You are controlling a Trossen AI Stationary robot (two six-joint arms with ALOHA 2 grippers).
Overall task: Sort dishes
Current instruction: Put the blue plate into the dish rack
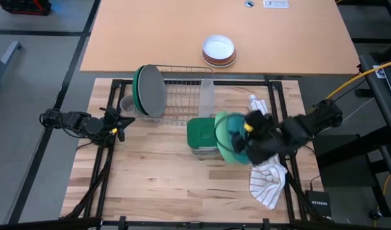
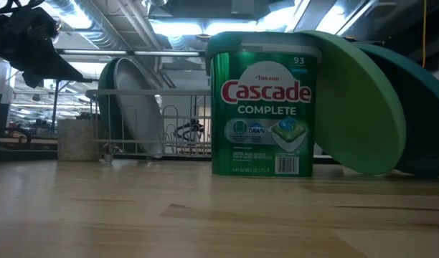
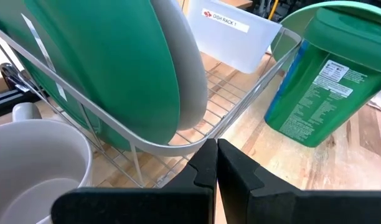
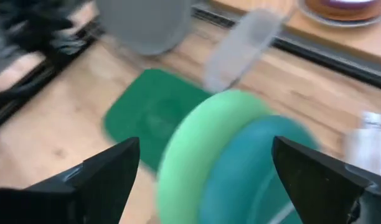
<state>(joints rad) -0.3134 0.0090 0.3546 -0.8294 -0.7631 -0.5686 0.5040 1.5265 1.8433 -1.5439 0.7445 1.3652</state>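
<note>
The right gripper (image 4: 203, 168) hangs with its two fingers (image 4: 106, 171) spread wide and nothing between them, directly over two plates that stand on edge. Right beneath it, closest, the light green plate (image 4: 190, 149) leans against the green detergent tub (image 1: 200, 135); the teal plate (image 4: 253, 165) stands against the back of the light green one, on the side away from the tub. From table height the light green plate (image 2: 359, 100) tilts onto the tub (image 2: 262, 104), with the teal one (image 2: 420, 107) behind it. Just past the gripper on its outer side, a white striped towel (image 1: 267, 182) lies crumpled on the wooden table (image 1: 163, 185), partly under the arm.

Beyond the tub, farther from the right gripper, sits the wire dish rack (image 1: 183, 96) with a clear plastic bin (image 3: 231, 37) at its end labelled as a dish rack. In its far end two plates stand upright side by side and touching: a dark green plate (image 3: 97, 68) and a grey plate (image 3: 187, 81).

The left gripper (image 3: 216, 163) waits at the rack's outer corner with its fingers pressed together, holding nothing. Just beside it, outside the rack wire, stands the small grey mug (image 3: 35, 171), open end up.

Farthest off, on the tan desk (image 1: 151, 32) behind the table, a white bowl (image 1: 219, 50) sits stacked on brown-rimmed ones.
</note>
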